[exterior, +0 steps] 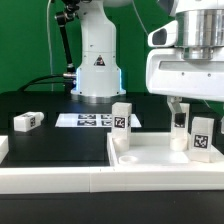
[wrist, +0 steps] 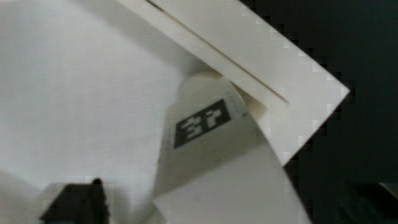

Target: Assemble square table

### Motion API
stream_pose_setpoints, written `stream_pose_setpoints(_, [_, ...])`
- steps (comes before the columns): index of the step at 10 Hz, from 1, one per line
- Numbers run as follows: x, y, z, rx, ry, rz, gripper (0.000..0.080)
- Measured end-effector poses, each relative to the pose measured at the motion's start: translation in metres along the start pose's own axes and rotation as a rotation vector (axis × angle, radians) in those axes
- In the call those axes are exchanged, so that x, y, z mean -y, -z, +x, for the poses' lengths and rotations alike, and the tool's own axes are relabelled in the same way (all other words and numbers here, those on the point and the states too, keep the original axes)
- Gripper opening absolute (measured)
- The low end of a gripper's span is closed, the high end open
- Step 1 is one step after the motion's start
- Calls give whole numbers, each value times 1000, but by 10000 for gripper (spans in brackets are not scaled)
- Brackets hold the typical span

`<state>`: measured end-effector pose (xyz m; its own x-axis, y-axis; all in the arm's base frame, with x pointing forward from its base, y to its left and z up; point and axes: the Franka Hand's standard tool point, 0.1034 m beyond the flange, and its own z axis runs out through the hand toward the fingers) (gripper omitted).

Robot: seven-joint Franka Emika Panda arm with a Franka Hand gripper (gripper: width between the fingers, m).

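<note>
Square table (exterior: 160, 150) part-built, laid out as a white tray-like tabletop (exterior: 148, 153) on the black bench (exterior: 50, 140), toward the exterior view's right. Counted three small tagged legs upright on it: a first leg (exterior: 122, 118) at the corner nearest the picture's middle, a second leg (exterior: 201, 138) far to the right, and a third leg (exterior: 180, 138) just beside that, directly under the gripper (exterior: 178, 108). Spotted a loose leg (exterior: 27, 121) lying on the bench, well apart at the exterior view's left, and the marker board (exterior: 95, 120) flat before the arm's base (exterior: 97, 60).

Found the gripper released: showed, in the wrist view, dark fingertips (wrist: 71, 200) set wide apart, with what was most likely the third leg between them, untouched by the clearly visible one.

Judged the step as seating this leg by the tabletop's rim. Judged the next move to call for either a fresh grip to tighten it, or a straight lift clear of the second leg and a reach for the loose leg.

Could not tell how firmly any leg sat. Lost the tabletop's right side past the picture edge, and one of the fingers behind a tagged leg.
</note>
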<state>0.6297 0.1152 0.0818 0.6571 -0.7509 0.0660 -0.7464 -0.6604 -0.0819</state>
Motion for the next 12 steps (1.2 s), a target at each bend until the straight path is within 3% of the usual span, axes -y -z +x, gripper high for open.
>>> stream_pose_setpoints(2, [4, 0, -3, -9, 65, 11, 649])
stream_pose_setpoints(8, [9, 2, -6, -22, 194, -3, 622])
stream_pose_setpoints(10, [7, 1, -5, -22, 191, -8, 288])
stream_pose_setpoints(12, [6, 1, -4, -22, 190, -8, 290])
